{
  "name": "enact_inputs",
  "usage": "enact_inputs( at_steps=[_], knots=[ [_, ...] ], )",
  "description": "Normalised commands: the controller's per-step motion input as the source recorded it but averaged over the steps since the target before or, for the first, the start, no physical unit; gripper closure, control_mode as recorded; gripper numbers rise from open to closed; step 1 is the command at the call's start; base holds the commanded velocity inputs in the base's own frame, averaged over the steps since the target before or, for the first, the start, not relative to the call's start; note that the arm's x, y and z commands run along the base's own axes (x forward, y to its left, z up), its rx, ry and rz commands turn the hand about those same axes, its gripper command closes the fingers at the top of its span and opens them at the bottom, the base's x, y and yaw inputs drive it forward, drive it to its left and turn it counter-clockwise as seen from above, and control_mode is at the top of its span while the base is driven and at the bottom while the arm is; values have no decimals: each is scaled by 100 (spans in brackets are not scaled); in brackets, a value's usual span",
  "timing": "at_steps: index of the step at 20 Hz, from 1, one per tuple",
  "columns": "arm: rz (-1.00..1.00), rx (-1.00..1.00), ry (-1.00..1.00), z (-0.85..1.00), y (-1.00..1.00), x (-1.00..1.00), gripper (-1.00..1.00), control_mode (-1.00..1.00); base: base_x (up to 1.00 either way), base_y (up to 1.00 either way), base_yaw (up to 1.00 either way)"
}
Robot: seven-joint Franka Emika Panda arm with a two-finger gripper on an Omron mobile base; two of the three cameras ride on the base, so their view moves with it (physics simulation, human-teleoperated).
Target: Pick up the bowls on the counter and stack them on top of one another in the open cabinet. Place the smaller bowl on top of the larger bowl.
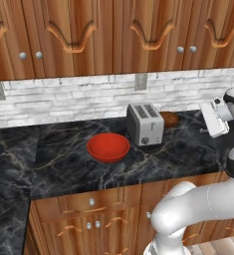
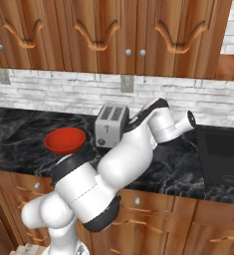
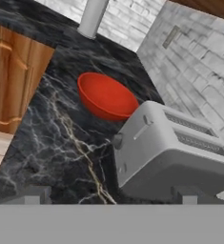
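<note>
Boxy grey toaster (image 3: 173, 152), glossy round red bowl (image 3: 106, 96) on veined black counter (image 3: 61, 143)

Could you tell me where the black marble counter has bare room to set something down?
The black marble counter is bare left of and in front of the wide glossy red bowl, out to its front edge. Another bare strip runs right of the silver toaster. It is crowded around the toaster: red bowl close on its left, small dark brown wooden bowl tucked behind it by the wall.
</note>
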Motion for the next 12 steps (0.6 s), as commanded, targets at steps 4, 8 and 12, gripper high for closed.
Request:
enact_inputs(
  at_steps=[4, 8, 12],
  knots=[
    [0, -8, 0, -7, -4, 0, -100, -100, 0, 0, 0],
    [0, -9, -4, -15, 0, 0, -100, -100, 0, 0, 0],
    [0, -4, -8, -15, 0, 4, -100, -100, 0, 0, 0]
  ],
)
